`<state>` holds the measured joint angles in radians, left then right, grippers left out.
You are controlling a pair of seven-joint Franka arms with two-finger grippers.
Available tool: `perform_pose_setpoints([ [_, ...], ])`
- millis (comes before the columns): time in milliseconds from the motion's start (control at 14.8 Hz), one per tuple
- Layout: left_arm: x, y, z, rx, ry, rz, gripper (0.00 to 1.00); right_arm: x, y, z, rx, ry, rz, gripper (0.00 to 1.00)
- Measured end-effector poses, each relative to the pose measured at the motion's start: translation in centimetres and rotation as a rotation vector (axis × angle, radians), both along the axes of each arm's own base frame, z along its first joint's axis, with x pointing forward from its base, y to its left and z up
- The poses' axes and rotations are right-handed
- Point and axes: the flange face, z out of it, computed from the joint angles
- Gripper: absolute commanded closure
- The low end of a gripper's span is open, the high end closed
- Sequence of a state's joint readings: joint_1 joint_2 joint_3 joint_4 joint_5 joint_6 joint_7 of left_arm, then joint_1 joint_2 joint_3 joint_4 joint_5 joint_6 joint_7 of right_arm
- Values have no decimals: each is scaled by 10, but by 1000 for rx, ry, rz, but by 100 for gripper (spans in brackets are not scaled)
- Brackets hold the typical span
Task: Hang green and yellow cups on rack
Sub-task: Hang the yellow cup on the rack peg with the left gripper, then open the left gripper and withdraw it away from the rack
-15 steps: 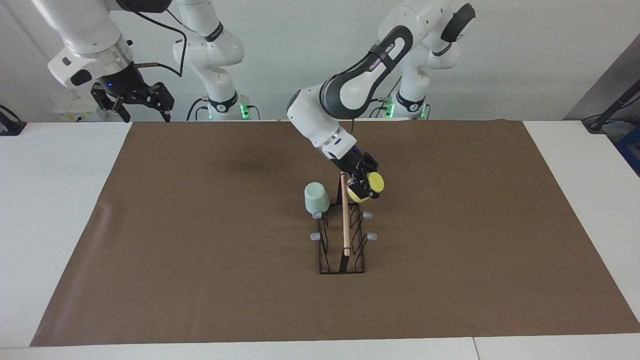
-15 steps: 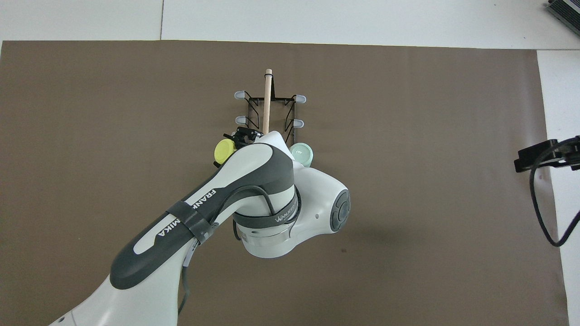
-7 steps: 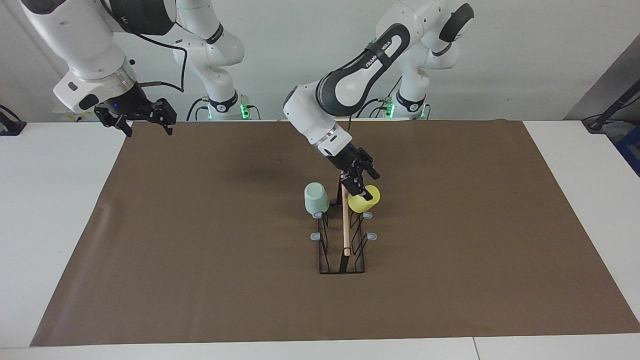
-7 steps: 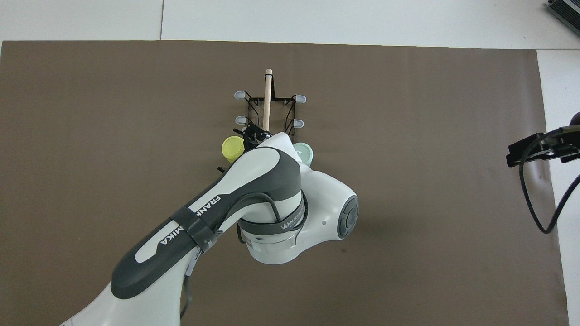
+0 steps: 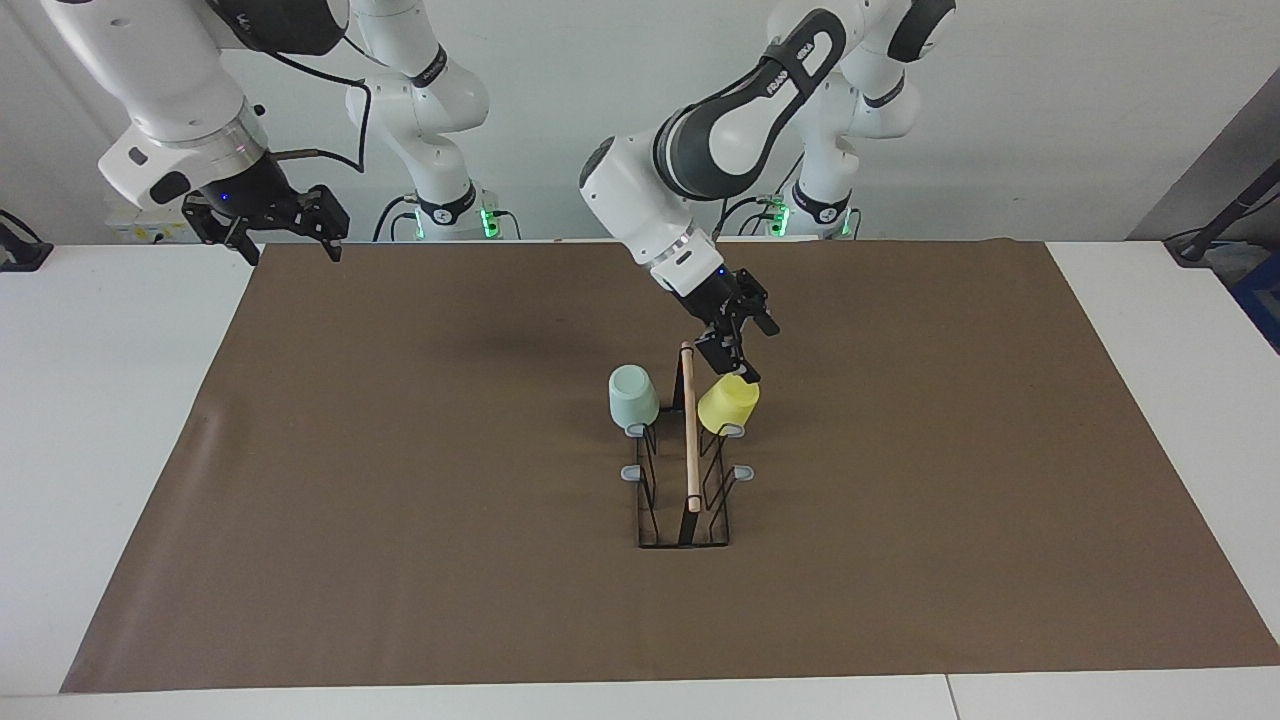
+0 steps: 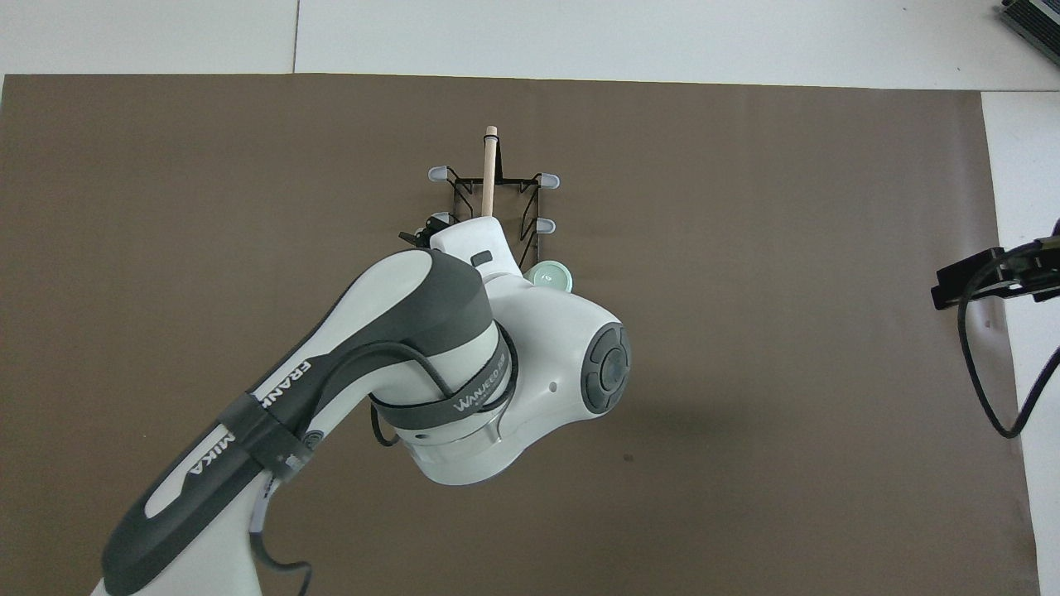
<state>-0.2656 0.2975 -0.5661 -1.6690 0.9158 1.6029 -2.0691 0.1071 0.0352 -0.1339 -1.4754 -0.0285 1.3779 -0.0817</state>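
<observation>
The left gripper [image 5: 742,348] hangs just over the yellow cup [image 5: 728,404], its fingers spread wide and holding nothing. The cup sits upside down on a prong of the rack [image 5: 684,480], on the side toward the left arm's end of the table and at the end of the rack nearest the robots. One fingertip seems to be touching or almost touching the cup's upturned bottom; which of the two cannot be told. That is the main risk: if the gripper rises at a slant instead of straight up, a finger could catch the cup's edge and tip it off its prong, or drag the light wire rack across the brown mat [image 5: 400,500]. The cup leans a little rather than sitting square, so I judge a small nudge could be enough to unseat it.

The wooden handle [image 5: 690,430] of the rack runs close beside the gripper; a sideways swing toward it could knock the whole rack, which would also shake the green cup [image 5: 633,396], upside down on the matching prong toward the right arm's end. From overhead the left arm hides the yellow cup, so only the green one [image 6: 551,276] shows there.

The right gripper [image 5: 285,232] waits over the mat's edge at the right arm's end, about midway along it, fingers apart and empty, well apart from the rack.
</observation>
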Motion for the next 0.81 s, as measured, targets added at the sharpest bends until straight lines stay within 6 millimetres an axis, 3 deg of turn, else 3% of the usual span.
perform_pose_setpoints([
  [271,22,39,32,-67,83,-47,0,-9,-2,-6,5,4,1,0],
  [610,45,87,46,-148,206,-134,0,-15,-4,-4,8,-6,0,0],
  [814,55,128,52,-216,276,-220,0,-17,-3,0,9,-16,1,0],
])
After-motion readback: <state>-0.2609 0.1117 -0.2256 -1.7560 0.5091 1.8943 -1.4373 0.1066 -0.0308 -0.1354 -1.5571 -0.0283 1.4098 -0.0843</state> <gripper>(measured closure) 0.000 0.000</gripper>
